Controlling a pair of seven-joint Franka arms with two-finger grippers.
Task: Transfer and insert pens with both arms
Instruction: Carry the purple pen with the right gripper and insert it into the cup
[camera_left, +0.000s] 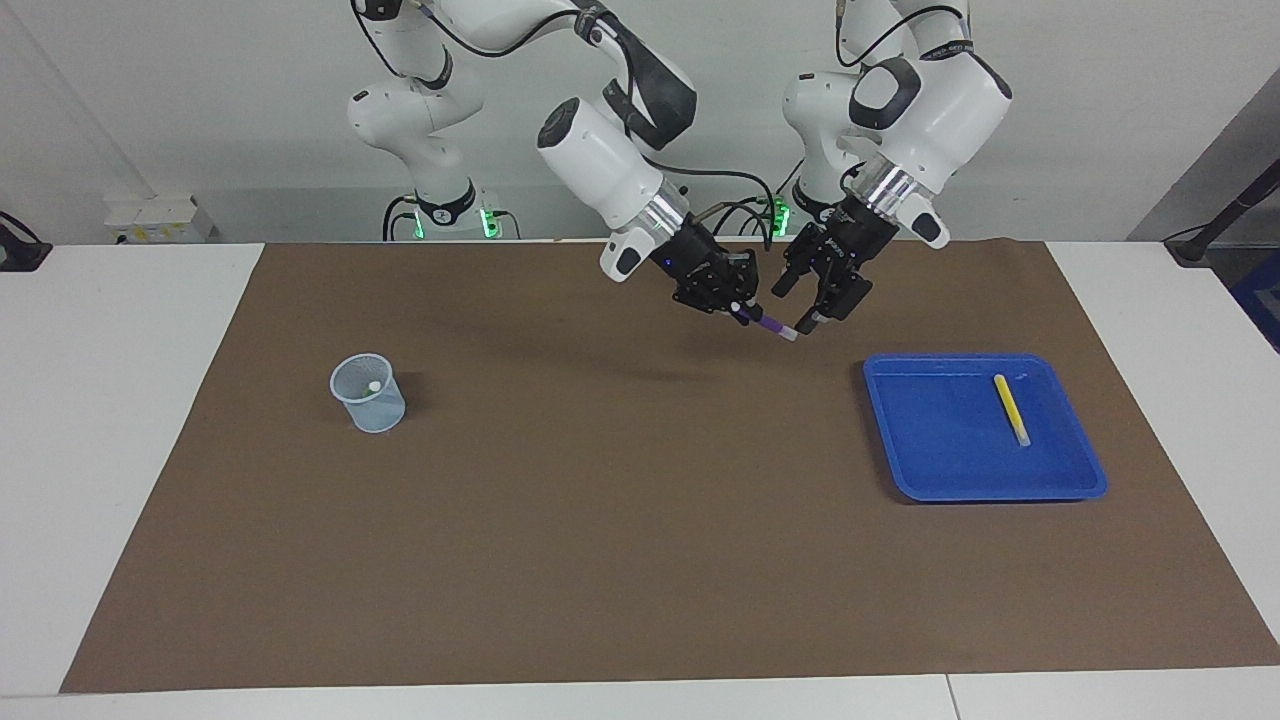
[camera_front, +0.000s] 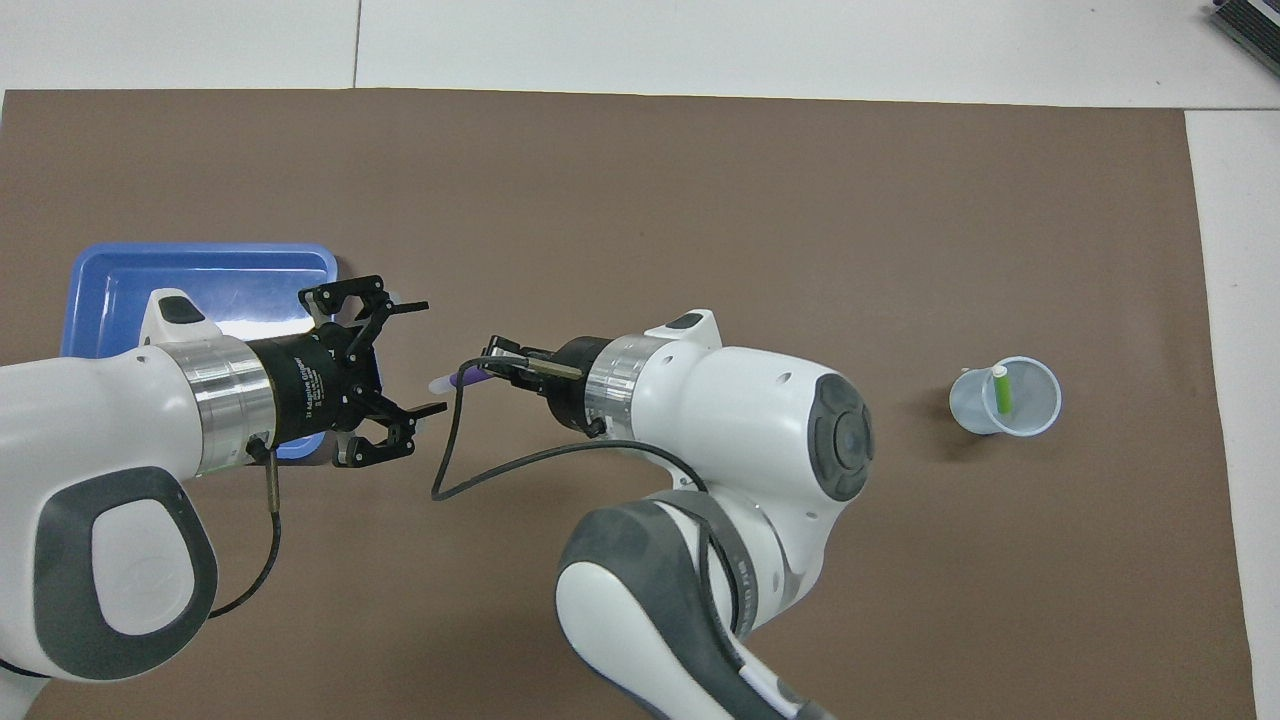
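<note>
My right gripper (camera_left: 742, 308) (camera_front: 497, 365) is shut on the dark purple pen (camera_left: 770, 324) (camera_front: 462, 378) and holds it in the air over the mat, between the cup and the tray. The pen's pale end points at my left gripper (camera_left: 797, 305) (camera_front: 432, 357). That gripper is open, with its fingertips on either side of the pale end and not closed on it. The yellow pen (camera_left: 1011, 408) lies in the blue tray (camera_left: 930, 430) (camera_front: 200, 270); my left arm hides it in the overhead view. The green pen (camera_front: 1000, 390) stands in the clear cup (camera_left: 370, 410) (camera_front: 1030, 420).
A brown mat (camera_left: 600, 520) (camera_front: 700, 200) covers the table. The cup stands toward the right arm's end, the tray toward the left arm's end. White table (camera_left: 120, 400) shows around the mat.
</note>
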